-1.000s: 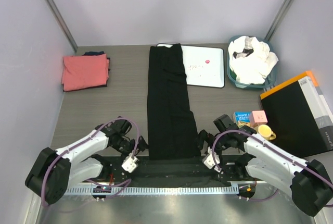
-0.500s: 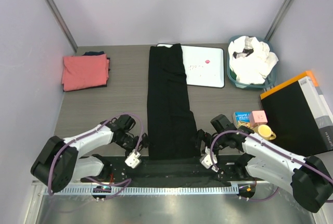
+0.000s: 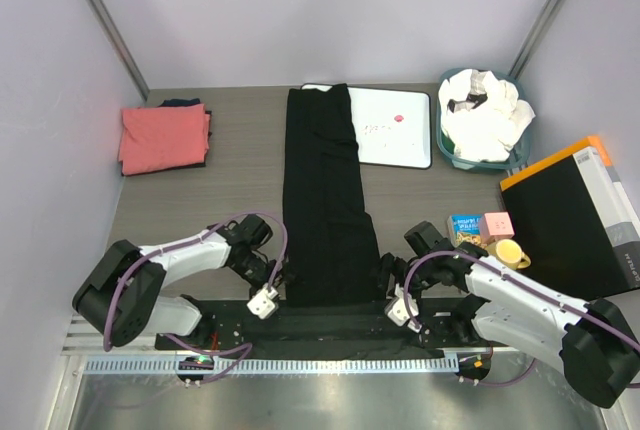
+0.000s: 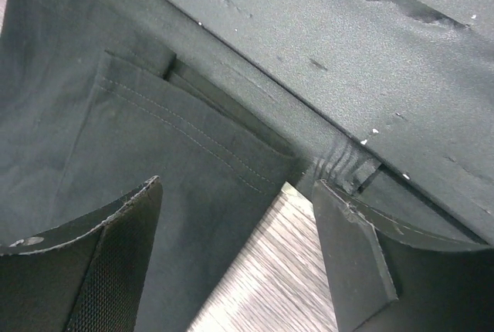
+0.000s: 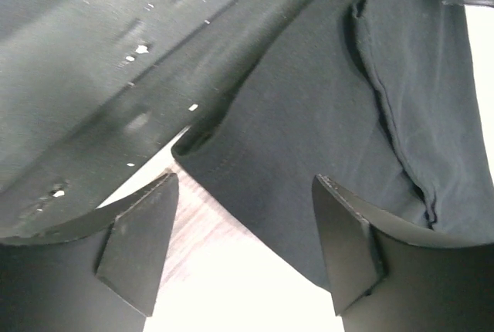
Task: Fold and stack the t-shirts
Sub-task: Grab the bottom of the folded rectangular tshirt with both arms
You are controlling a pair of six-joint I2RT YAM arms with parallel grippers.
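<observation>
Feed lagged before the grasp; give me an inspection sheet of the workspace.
Surface: grey wood-grain table, no damage seen.
Job's things: black t-shirt folded into a long strip, far end over the white black-rimmed board; coral-pink folded tee far left; white tees heaped in teal basket.
Clutter: black box with orange edge, small blue box, pink box, yellow mug, all on the right.
Grippers: left gripper and right gripper open, each straddling a near corner of the strip.
Cables: purple cables looped beside both wrists.
Surroundings: pale walls.
</observation>
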